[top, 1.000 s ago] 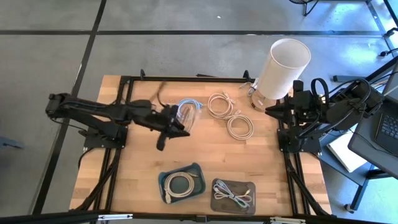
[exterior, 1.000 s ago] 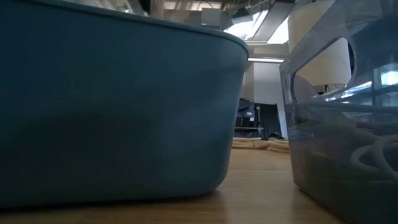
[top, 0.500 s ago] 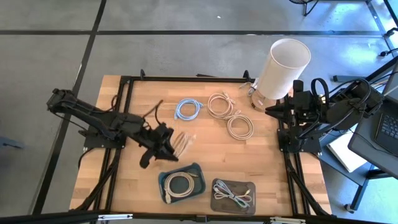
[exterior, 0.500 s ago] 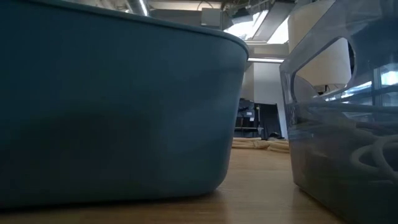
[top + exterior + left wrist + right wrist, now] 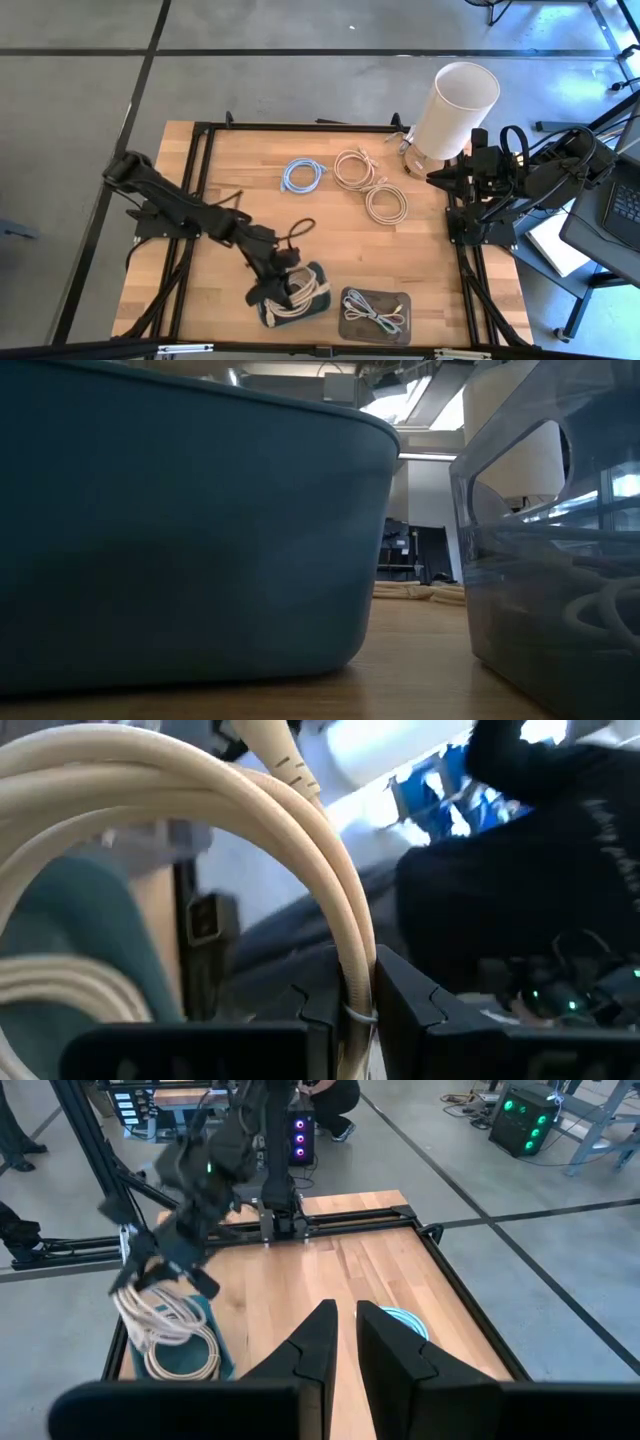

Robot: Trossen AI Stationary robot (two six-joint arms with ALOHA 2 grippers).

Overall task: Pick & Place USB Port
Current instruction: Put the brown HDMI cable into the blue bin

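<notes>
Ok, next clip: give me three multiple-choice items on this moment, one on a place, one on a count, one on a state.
1. Where is the left gripper?
A. Over the teal tray
B. Beside the white cylinder
C. Off the table

2. How many coiled cables lie loose on the far half of the wooden table?
A. One
B. Three
C. Five

3. What are the left gripper's jaws doing?
A. Standing wide open, empty
B. Shut on a cream cable coil
C. Shut on the blue cable coil

Key: 1 A, the high view shows it above the tray. 2 B, one blue and two beige coils. 3 B, the left wrist view shows the cable pinched between them.
</notes>
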